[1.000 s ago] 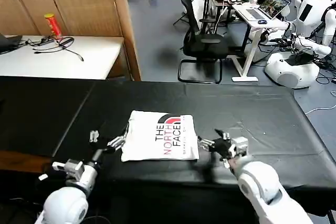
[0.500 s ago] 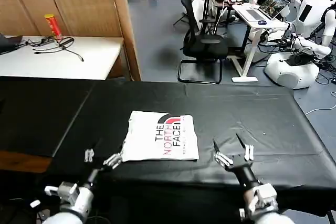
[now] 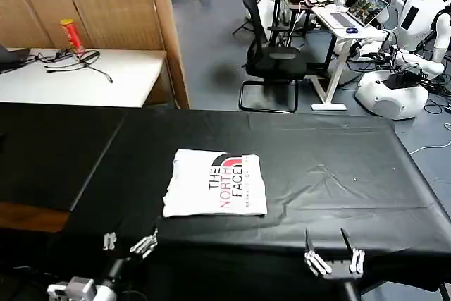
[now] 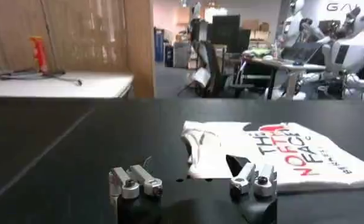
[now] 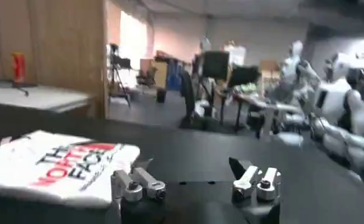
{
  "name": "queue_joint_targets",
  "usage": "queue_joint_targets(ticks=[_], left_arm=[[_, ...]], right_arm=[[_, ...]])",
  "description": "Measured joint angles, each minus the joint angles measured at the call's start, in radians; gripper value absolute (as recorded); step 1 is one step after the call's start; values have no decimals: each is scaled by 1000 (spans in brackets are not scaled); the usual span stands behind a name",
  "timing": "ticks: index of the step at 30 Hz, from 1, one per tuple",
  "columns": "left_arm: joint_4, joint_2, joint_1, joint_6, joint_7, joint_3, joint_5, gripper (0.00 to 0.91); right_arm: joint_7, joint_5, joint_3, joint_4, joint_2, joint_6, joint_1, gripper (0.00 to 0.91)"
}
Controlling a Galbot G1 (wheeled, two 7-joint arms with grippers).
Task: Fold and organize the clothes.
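Note:
The clothes are one white T-shirt (image 3: 215, 184), folded into a neat rectangle with its black-and-red logo print facing up, lying flat on the black table (image 3: 331, 153). It also lies ahead in the left wrist view as the T-shirt (image 4: 273, 152) and in the right wrist view as the T-shirt (image 5: 54, 164). My left gripper (image 3: 129, 242) hangs open at the table's near edge, off the shirt's near left corner, holding nothing. My right gripper (image 3: 334, 259) is open and empty too, beyond the near edge to the shirt's right. The same open jaws show at left gripper (image 4: 193, 182) and right gripper (image 5: 195, 182).
A white side table (image 3: 77, 75) with cables and a red-and-yellow can (image 3: 70, 35) stands at the far left. Behind the black table are a black office chair (image 3: 271, 61), desks and other white robots (image 3: 398, 75).
Both grippers have pulled back from the shirt's sides toward me and dropped to the table's near edge, staying open. The folded shirt has not moved.

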State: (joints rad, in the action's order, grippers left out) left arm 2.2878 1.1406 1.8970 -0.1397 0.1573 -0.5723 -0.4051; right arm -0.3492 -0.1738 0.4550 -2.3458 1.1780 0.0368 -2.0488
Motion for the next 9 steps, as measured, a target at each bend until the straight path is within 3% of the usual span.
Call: queue_joint_targets(ticks=[9], left_arm=[[21, 0, 20, -23, 5, -13, -17, 878]], right_arm=[[-4, -1, -15, -4, 3, -4, -49, 878]])
